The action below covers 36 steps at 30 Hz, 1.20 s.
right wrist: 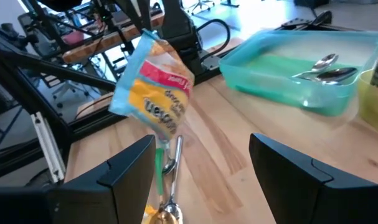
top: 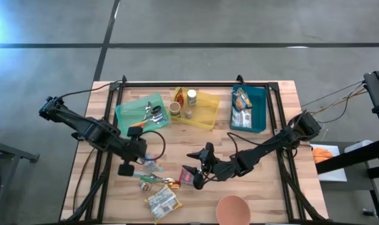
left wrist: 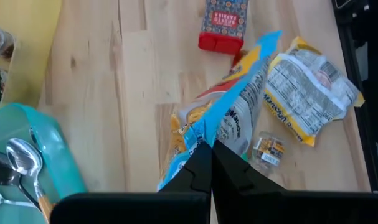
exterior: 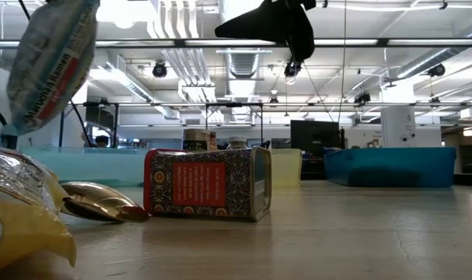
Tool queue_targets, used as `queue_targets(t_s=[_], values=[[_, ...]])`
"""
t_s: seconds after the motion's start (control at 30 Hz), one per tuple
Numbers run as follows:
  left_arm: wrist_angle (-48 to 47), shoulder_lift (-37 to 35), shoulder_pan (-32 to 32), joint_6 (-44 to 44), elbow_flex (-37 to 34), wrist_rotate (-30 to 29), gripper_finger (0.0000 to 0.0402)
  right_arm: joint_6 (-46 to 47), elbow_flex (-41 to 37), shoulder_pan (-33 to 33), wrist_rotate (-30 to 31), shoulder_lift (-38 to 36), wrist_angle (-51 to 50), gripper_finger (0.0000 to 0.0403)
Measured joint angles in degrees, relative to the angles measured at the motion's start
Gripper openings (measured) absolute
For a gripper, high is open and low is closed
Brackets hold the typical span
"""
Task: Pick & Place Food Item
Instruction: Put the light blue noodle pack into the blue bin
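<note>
High view is showing two dark arms reaching over a wooden desk (top: 283,194). Left gripper (left wrist: 208,152) fingers are pinching fully closed on the blue edge of a ramen packet (left wrist: 229,115), which is hanging lifted off the desk just below them. Right gripper (top: 195,177) is hovering with its fingers spread apart and holding nothing, directly above a red patterned tin (exterior: 208,183). A gold spoon (exterior: 96,201) is lying just beside that tin. Well beyond the left fingers, a teal tray (top: 123,114) is holding metal spoons (top: 153,112).
</note>
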Motion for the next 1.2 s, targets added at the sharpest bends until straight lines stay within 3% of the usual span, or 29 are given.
queue_targets(t_s=[0.17,0.67,0.93,1.2], values=[[1.3,0.0,1.1,1.0,0.0,0.0,0.0000,-0.9,0.0,0.1,-0.3,0.0,0.1,0.0264],[7.0,0.0,6.6,5.1,0.0,0.0,0.0000,-7.2,2.9,-1.0,-0.9,0.0,0.1,0.0354],[8.2,0.0,8.2,6.7,0.0,0.0,0.0000,-10.1,4.8,-1.0,-1.1,0.0,0.1,0.0357],[9.1,0.0,8.9,7.1,0.0,0.0,0.0000,-13.8,12.7,-1.5,-2.0,7.8,-1.1,0.0357]])
